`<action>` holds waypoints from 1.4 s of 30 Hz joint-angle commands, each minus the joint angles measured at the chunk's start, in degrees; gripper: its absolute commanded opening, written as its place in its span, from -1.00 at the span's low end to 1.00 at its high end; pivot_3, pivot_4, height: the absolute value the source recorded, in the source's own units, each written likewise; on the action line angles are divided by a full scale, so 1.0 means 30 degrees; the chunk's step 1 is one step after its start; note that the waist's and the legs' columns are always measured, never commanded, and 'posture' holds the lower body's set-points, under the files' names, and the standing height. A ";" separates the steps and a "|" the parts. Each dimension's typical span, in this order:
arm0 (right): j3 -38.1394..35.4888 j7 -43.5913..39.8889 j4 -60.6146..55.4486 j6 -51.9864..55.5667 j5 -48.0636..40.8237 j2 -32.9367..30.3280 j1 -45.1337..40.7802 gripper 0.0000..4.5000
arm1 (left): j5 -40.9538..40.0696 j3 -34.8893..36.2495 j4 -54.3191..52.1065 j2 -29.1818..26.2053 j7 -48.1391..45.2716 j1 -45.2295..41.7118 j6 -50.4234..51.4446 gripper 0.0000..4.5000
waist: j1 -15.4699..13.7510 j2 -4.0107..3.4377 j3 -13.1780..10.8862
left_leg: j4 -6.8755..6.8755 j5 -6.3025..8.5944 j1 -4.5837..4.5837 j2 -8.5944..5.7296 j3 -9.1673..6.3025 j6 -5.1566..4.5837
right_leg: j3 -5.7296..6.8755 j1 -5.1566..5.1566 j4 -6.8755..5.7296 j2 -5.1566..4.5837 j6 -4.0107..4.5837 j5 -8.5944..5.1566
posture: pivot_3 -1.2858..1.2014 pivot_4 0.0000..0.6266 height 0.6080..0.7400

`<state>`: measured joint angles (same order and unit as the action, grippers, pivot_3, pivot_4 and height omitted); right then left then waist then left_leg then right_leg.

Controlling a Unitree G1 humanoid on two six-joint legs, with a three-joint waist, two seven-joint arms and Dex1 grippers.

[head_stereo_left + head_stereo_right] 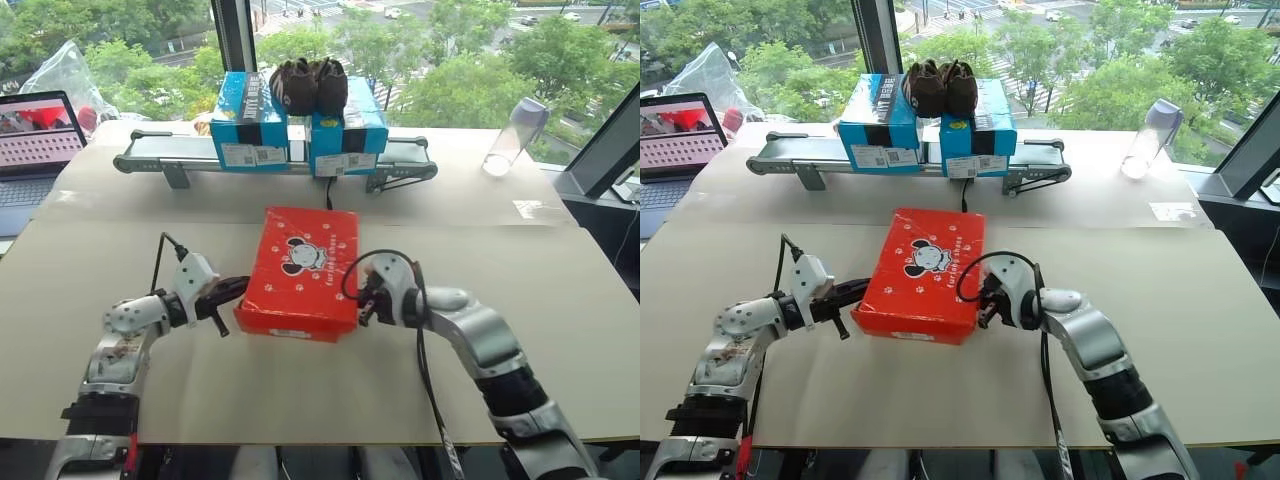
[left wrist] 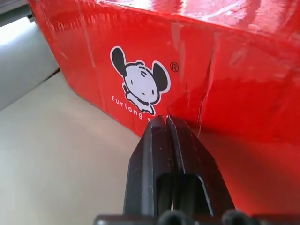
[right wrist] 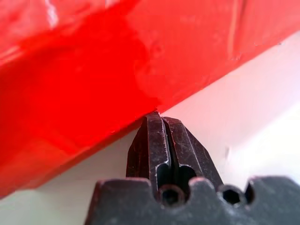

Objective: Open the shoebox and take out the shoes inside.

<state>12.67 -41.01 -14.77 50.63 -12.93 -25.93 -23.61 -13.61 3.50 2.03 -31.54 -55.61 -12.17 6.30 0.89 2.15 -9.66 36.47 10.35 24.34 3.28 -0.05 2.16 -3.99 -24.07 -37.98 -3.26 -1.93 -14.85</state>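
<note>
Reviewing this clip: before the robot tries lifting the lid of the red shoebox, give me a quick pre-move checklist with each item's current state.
1. Lid of the shoebox closed and flat: ok.
2. Left claw shut, tips at the box's left side wall: ok; contact cannot tell.
3. Right claw shut, tips at the bottom edge of the box's right side: ok; contact cannot tell.
4. Nothing resting on the lid: ok.
5. Room behind the box for the lid to swing, with the conveyor and two blue boxes set back from it: ok.
6. Hinge side of the lid identified: cannot tell.
</note>
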 commanded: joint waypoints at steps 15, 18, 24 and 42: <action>-0.4072 -0.0442 -0.1254 -0.0391 -0.1132 -0.3743 0.2050 -1.00 | -0.2798 0.2525 -0.2312 -0.1049 0.1482 0.1610 0.3209 -0.96 | 0.0042 0.0003 0.0000 | 0.0034 -0.0002 -0.0013 -0.0008 -0.0003 -0.0002 | -0.0012 0.0007 0.0003 0.0005 -0.0050 -0.0029 | 0.03 -0.52 1.00; -0.5565 -0.1372 -0.0535 -0.1466 -0.1644 -0.4936 0.2193 -1.00 | -0.4115 0.3644 -0.1946 -0.2241 -0.0097 0.1668 0.3741 -0.96 | 0.0043 0.0005 -0.0001 | 0.0033 -0.0001 -0.0002 -0.0007 -0.0003 -0.0002 | -0.0012 0.0003 0.0018 0.0001 -0.0046 -0.0028 | 0.03 -0.52 1.00; -0.7336 -0.3191 -0.1236 -0.2064 -0.2964 -0.6733 0.3067 -0.65 | -0.6266 0.4877 -0.2586 -0.4105 -0.1526 0.1319 0.5622 -0.23 | 0.0062 0.0005 -0.0002 | 0.0021 0.0006 -0.0003 -0.0004 -0.0001 -0.0011 | -0.0011 0.0006 0.0037 0.0001 -0.0047 -0.0034 | 0.03 -0.52 1.00; -0.6565 -0.4859 -0.1060 -0.3404 -0.3730 -0.8545 0.4086 0.99 | -1.3140 0.8810 -0.7933 -1.3198 -0.5154 -0.0292 1.4363 1.00 | 0.0156 0.0037 -0.0043 | 0.0019 0.0007 0.0009 0.0020 0.0010 -0.0010 | -0.0013 -0.0019 0.0041 0.0014 -0.0117 -0.0098 | 0.03 -0.52 1.00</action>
<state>-6.90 -54.64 -18.35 43.03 -24.91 -50.24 -11.38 -49.27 25.25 -19.77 -67.96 -68.97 -11.21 46.53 1.36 2.26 -9.79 36.53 10.37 24.39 3.34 -0.02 2.13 -4.02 -24.15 -37.85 -3.22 -2.29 -15.15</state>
